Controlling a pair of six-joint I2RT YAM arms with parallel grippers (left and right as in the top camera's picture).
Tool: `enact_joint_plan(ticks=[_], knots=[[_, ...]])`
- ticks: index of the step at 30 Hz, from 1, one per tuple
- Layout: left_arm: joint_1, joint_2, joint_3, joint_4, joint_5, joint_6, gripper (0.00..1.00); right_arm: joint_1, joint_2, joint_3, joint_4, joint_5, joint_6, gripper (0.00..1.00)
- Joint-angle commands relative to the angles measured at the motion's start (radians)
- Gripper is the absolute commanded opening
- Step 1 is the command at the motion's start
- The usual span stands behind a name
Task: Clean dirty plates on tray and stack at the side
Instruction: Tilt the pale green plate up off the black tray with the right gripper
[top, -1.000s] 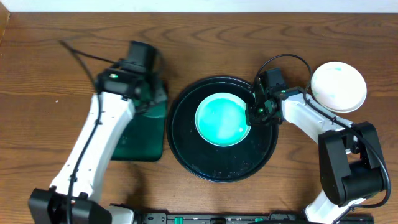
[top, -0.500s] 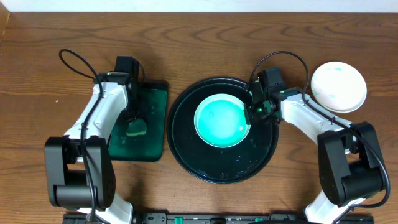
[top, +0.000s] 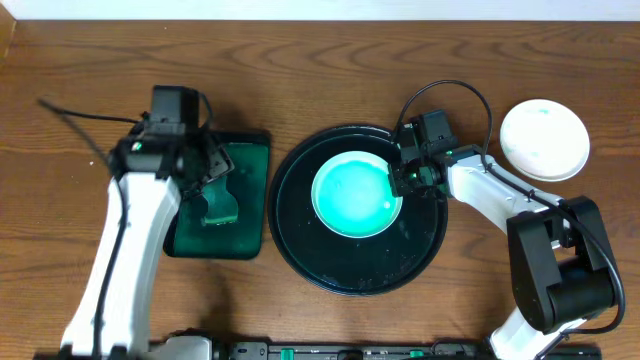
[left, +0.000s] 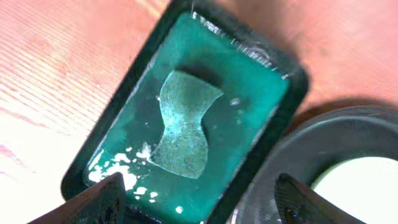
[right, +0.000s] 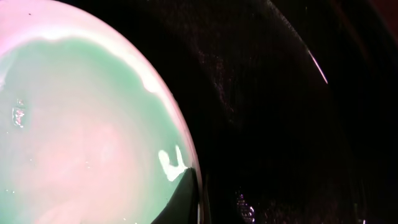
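Note:
A green plate (top: 352, 195) with a wet film lies in the round black tray (top: 350, 265). My right gripper (top: 402, 182) is shut on the plate's right rim; in the right wrist view one dark finger (right: 185, 196) lies over the plate (right: 81, 124) edge, with the tray (right: 280, 124) behind. My left gripper (top: 207, 168) hangs open above the green tub (top: 248, 165), holding nothing. A green sponge (top: 217, 203) lies loose in the tub's soapy water. In the left wrist view the sponge (left: 183, 124) sits ahead of the open gripper (left: 200, 194).
A white plate (top: 543, 140) rests on the wooden table at the far right, outside the tray. The green tub (left: 297, 84) stands right beside the tray's left rim (left: 348, 134). Cables run from both arms.
My left gripper opened and let go of the sponge, which now lies in the tub; the left arm swung back to the left. The right gripper kept its grip on the plate.

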Motion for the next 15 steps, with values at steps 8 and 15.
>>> enact_joint_plan(ticks=[8, 15], knots=[[0.003, -0.177, 0.029, -0.013, -0.002, 0.000, 0.79, 0.070, -0.053, 0.169, -0.151, 0.052, -0.036, 0.01], [0.003, -0.175, 0.029, -0.013, -0.002, 0.000, 0.80, 0.123, -0.053, 0.253, -0.188, 0.164, -0.055, 0.01]])
